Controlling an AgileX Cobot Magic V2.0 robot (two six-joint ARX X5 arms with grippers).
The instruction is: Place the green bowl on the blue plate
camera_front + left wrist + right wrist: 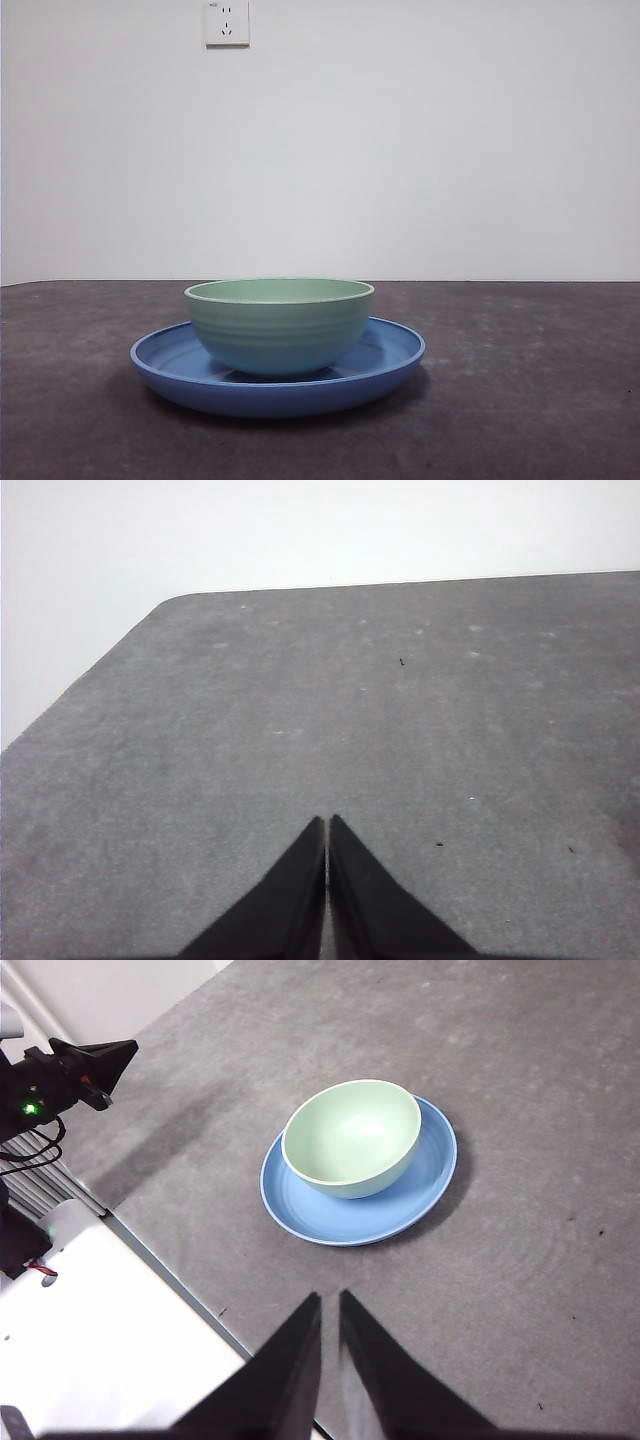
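The gray table is wide, with bare room on every side of the dishes. A white wall stands behind it, with a white socket high up. The blue plate sits flat on the table, well away from the table edge seen in the right wrist view. The green bowl stands upright in the plate, a bit off its middle. The right gripper hangs high above, well apart from the dishes, its jaws almost together and holding nothing. The left gripper is over bare table near a rounded corner, jaws pressed together, holding nothing
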